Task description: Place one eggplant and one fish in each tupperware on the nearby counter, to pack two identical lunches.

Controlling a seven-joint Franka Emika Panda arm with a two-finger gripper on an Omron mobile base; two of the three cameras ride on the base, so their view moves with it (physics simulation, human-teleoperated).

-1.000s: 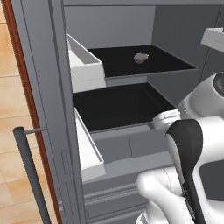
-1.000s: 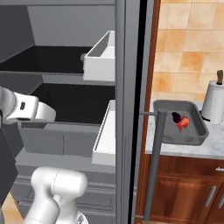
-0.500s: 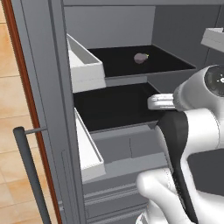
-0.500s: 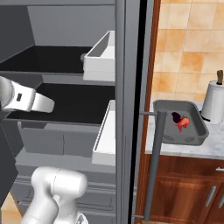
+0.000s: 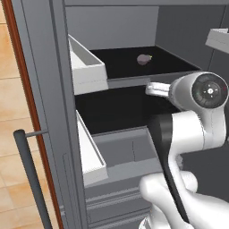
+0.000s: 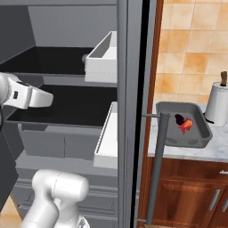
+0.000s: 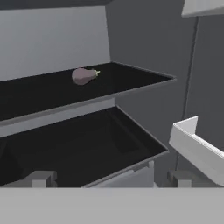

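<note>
White Franka arm with dark joints (image 5: pixel 188 116): raised and swung up over the last second, from about level with the lower black fridge shelf's front edge to above that shelf. White wrist link (image 6: pixel 29 95): higher in the right base view, angled toward the fridge interior.

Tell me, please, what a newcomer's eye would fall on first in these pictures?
Probably the open fridge, its dark upper shelf bare but for one small purplish eggplant lying toward the back. Next, the dark grey tupperware on the counter beside the fridge, holding a bright red-orange fish and a dark item touching it, with a paper-towel roll standing just beyond.
</note>
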